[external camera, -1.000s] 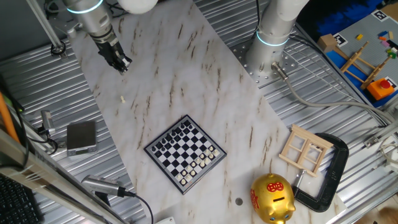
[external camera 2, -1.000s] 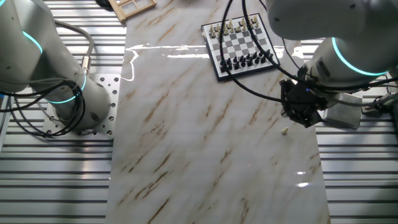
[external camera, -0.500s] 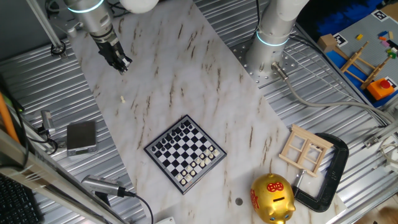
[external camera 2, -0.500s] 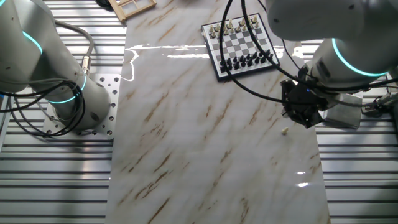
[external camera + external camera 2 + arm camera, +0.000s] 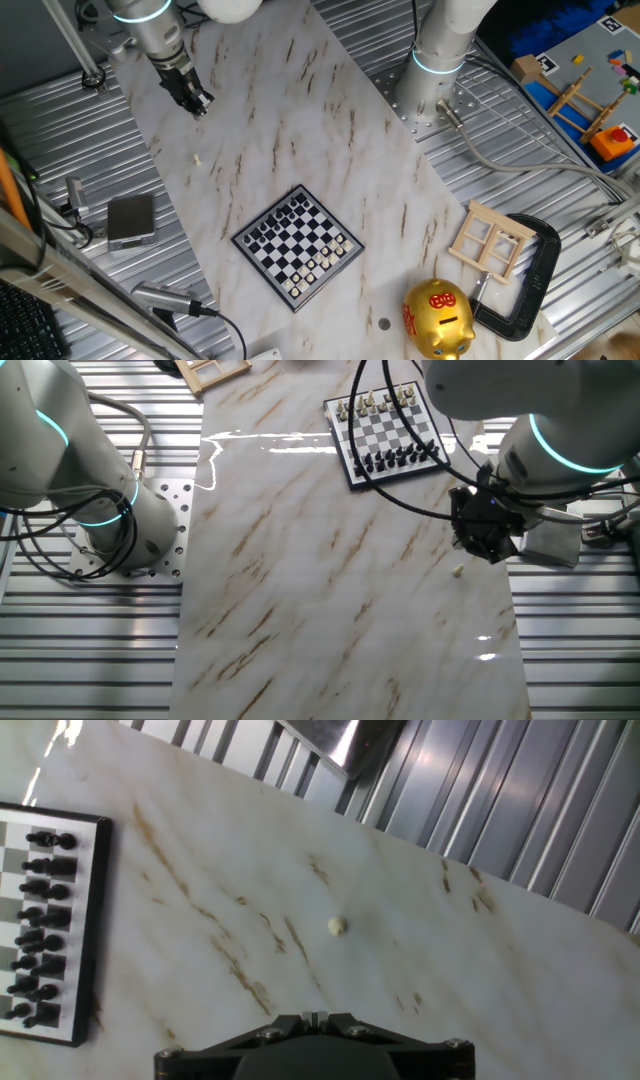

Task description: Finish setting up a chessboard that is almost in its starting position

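The claw [image 5: 198,103] hangs over the marble desk [image 5: 300,120], its fingers drawn together with nothing between them. A lone cream piece [image 5: 337,926] lies on the desk near the claw, well apart from the chessboard [image 5: 297,247], whose black row [image 5: 38,930] faces it.

No word or brand could be read anywhere. The golden piggy bank [image 5: 438,319], well away from the gripper [image 5: 197,104] at the far end of the marble slab, carried a red 88 on its back. Black-and-white square tag markers [image 5: 547,63] lay on the grey mat far across from the gripper; they held patterns, not letters.
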